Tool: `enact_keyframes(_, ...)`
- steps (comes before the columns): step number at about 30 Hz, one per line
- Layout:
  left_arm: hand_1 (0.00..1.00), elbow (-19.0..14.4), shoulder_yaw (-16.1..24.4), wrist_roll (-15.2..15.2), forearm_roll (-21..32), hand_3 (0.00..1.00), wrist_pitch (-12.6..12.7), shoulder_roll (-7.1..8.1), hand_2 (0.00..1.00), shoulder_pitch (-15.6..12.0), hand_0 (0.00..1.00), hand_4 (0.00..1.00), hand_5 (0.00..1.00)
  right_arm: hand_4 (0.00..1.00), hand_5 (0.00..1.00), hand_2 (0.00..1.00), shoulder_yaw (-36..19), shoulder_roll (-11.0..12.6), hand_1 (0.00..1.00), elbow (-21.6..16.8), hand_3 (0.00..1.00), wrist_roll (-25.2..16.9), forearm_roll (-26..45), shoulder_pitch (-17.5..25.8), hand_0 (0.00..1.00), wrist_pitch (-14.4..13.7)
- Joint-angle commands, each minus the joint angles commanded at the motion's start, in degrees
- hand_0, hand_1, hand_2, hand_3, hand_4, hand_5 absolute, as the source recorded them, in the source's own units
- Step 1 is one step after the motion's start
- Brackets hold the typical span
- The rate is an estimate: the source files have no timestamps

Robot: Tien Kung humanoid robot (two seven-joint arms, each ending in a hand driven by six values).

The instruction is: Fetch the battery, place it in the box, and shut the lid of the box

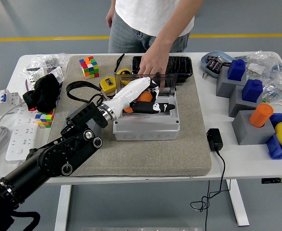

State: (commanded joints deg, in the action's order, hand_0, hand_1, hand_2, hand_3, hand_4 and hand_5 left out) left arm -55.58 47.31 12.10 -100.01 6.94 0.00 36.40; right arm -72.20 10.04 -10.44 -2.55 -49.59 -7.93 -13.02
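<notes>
A grey box (148, 129) stands in the middle of the beige mat, its clear lid (166, 83) raised at the back. An orange battery (143, 96) is held in my left hand (158, 103), over the box. The hand reaches into the box from the left with its fingers (155, 107) closed around the battery. A person at the far side rests a hand (153, 61) on the top edge of the lid. My right arm is out of view.
A black tray (182, 66) sits behind the box and a yellow tape measure (110, 84) to its left. A Rubik's cube (88, 66), a power strip (17, 140) and a black adapter (214, 139) lie around. Grey blocks with an orange cylinder (261, 114) stand at the right.
</notes>
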Motion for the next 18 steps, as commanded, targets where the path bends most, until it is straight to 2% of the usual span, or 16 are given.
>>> enact_keyframes(7, 0.002, 0.46, -0.28, 0.14, 0.19, 0.039, 0.0, 0.0, 0.056, 0.06, 0.031, 0.998, 0.716, 0.998, 0.998, 0.78, 0.16, 0.1, 0.816, -0.09, 0.809, -0.01, 0.13, -0.14, 0.836, -0.15)
enact_keyframes(8, 0.032, 0.51, -0.22, 0.16, 0.18, 0.063, -0.07, 0.0, 0.081, 0.1, 0.067, 0.998, 0.727, 0.998, 0.998, 0.78, 0.2, 0.11, 0.816, -0.1, 0.809, -0.01, 0.17, -0.15, 0.836, -0.16)
enact_keyframes(13, 0.032, 0.64, -0.14, 0.28, -0.03, 0.063, -0.77, 0.0, 0.081, 0.19, 0.067, 0.998, 0.727, 0.998, 0.998, 0.78, 0.0, 0.11, 0.816, -0.01, 0.809, 0.07, 0.01, -0.03, 0.836, -0.08)
enact_keyframes(14, 0.143, 0.66, -0.19, 0.35, 0.0, 0.149, -0.87, 0.0, 0.165, 0.17, 0.172, 0.998, 0.73, 0.998, 0.998, 0.779, -0.02, 0.12, 0.816, 0.0, 0.809, 0.08, 0.0, 0.0, 0.837, -0.06)
enact_keyframes(18, 0.143, 0.65, -0.29, 0.5, 0.06, 0.149, -1.34, 0.0, 0.165, 0.03, 0.172, 0.998, 0.73, 0.998, 0.998, 0.779, -0.03, 0.11, 0.816, 0.01, 0.809, 0.11, 0.05, 0.06, 0.837, -0.04)
